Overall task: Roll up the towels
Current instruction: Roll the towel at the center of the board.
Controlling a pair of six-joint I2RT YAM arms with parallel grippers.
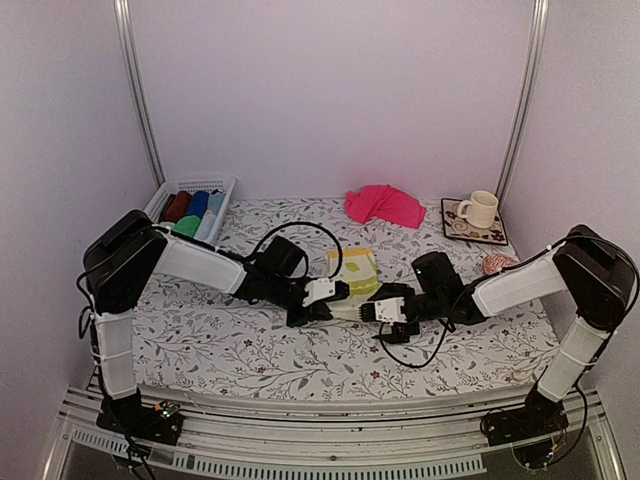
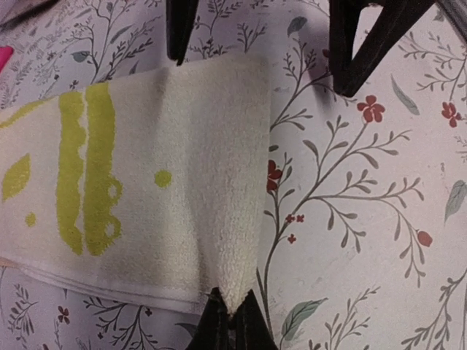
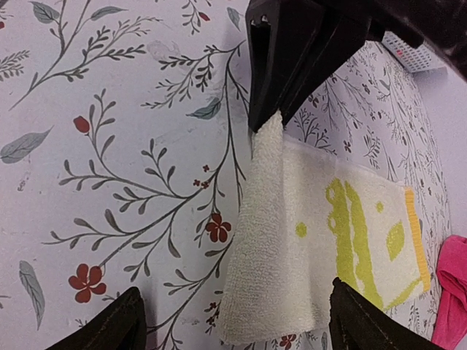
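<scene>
While a flower-printed table is filling the overhead view, the left arm and the right arm are reaching in from its near edge and meeting at the middle. A white basket is sitting at the far left corner, holding dark red, blue and green rolls of cloth. The lime-yellow patterned towel is lying flat at the table's centre, between the two wrists. The hot pink towel is lying crumpled near the far edge, well apart from both arms. The left gripper is pinching a corner at the yellow towel's plain cream end, jaws pressed together, and that corner is standing up in a peak. The right gripper is standing spread wide, one finger on either side of that same end. At the far right a patterned mat is carrying a cream mug, and a round red-orange woven pad is lying just beside the right arm.
</scene>
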